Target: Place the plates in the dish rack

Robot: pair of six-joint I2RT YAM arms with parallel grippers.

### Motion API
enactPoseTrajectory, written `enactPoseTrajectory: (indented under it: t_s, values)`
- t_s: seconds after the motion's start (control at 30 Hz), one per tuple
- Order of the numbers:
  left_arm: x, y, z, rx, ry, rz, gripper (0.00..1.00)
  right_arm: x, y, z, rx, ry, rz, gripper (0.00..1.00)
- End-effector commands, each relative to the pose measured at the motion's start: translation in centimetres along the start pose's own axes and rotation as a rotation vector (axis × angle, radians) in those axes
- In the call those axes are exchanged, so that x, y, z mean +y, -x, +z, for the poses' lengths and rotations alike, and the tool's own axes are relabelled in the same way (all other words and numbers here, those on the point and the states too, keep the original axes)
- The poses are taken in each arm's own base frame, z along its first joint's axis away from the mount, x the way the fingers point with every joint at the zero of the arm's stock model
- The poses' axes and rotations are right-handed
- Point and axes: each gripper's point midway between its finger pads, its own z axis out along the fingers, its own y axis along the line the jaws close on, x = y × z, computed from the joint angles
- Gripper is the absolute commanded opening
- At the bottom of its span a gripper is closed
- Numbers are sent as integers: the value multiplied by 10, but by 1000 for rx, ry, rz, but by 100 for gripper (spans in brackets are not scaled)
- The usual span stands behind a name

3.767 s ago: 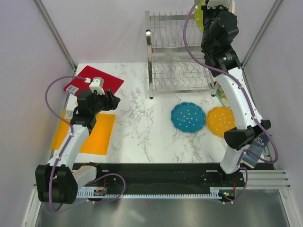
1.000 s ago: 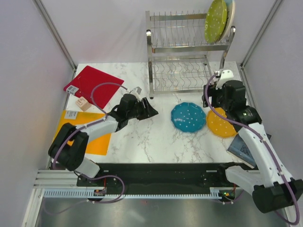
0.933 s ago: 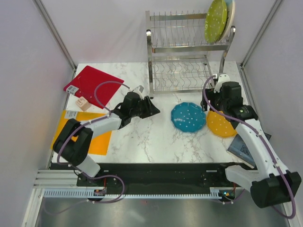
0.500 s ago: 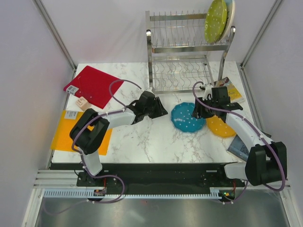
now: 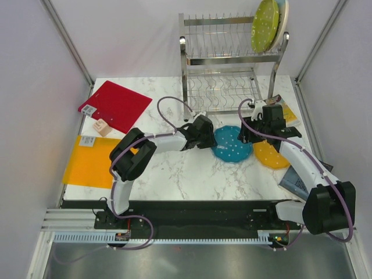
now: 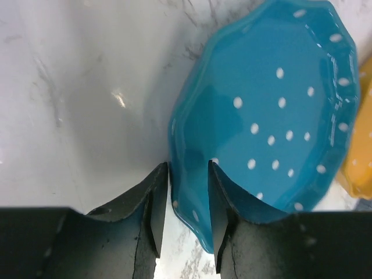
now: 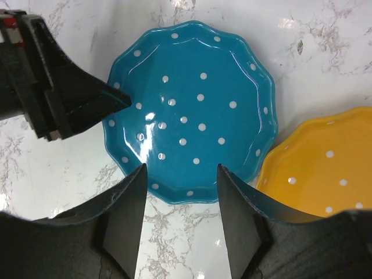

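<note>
The left claw [image 6: 187, 165] has swept across the surface [image 5: 174, 168] and now straddles the left rim of the blue plate [image 6: 273, 116], which lies flat just before the rack [image 5: 226, 58], while the right claw [image 7: 181, 168] hovers spread and empty above it, so gripping looks next.

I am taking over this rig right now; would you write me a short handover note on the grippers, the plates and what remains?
Left gripper: jaws straddle the left rim of the blue plate; I cannot tell whether they are clamped on it.
Right gripper: open and empty, over the same plate.
Done: the green plate and the cream plate stand on edge at the right end of the dish rack, top tier.
Left: the blue plate and the orange plate beside it, both on the table in front of the rack. The lower tier holds no plates.
</note>
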Motion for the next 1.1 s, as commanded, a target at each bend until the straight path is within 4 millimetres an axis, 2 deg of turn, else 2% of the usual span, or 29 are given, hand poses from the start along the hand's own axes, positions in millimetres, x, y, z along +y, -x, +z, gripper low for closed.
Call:
enactPoseTrajectory:
  t_s: [0.0, 0.1, 0.13, 0.2, 0.23, 0.3, 0.33, 0.4, 0.43, 0.5, 0.53, 0.57, 0.6, 0.67, 0.7, 0.77, 0.9, 0.93, 1.07]
  values:
    - [32, 6, 4, -9, 227, 71, 40, 0, 10, -15, -62, -19, -29, 59]
    - [50, 3, -7, -7, 312, 83, 40, -1, 15, -22, -82, -28, -47, 59]
    - [60, -4, -12, 16, 343, 95, 40, -1, 16, -24, -86, -33, -54, 60]
    - [66, -5, -25, 21, 359, 94, 40, -4, 16, -26, -91, -47, -66, 60]
    - [81, -16, -32, 52, 389, 96, 40, -3, 15, -27, -92, -46, -73, 61]
    - [94, -21, -44, 66, 407, 83, 40, -4, 9, -25, -81, -43, -68, 61]
    - [106, -30, -56, 82, 424, 79, 40, -4, 5, -22, -67, -41, -66, 61]
    - [120, -33, -68, 79, 443, 70, 40, -3, -4, -16, -38, -27, -56, 61]
    - [132, -41, -80, 90, 458, 73, 40, 1, -10, -11, -15, 7, -47, 61]
    - [144, -44, -93, 93, 464, 80, 40, 6, -20, -4, 19, 53, -39, 63]
    - [160, -56, -102, 118, 488, 83, 40, 14, -28, 3, 50, 105, -23, 64]
    - [160, -50, -112, 98, 465, 73, 41, 16, -32, 7, 64, 125, -4, 65]
    - [172, -59, -117, 105, 469, 64, 41, 18, -38, 16, 76, 144, 18, 67]
    - [171, -52, -124, 85, 403, 35, 41, 26, -44, 25, 91, 193, 84, 73]
    - [172, -55, -124, 80, 365, 32, 41, 30, -39, 30, 66, 217, 94, 74]
    - [163, -50, -124, 79, 256, 19, 43, 40, -42, 40, 93, 287, 153, 77]
    - [167, -43, -125, 35, 160, -45, 46, 47, -41, 66, 126, 366, 218, 77]
    - [168, -32, -125, -1, 148, -60, 46, 50, -40, 70, 133, 385, 227, 77]
    - [165, -18, -123, -16, 81, -58, 47, 56, -28, 87, 133, 442, 282, 76]
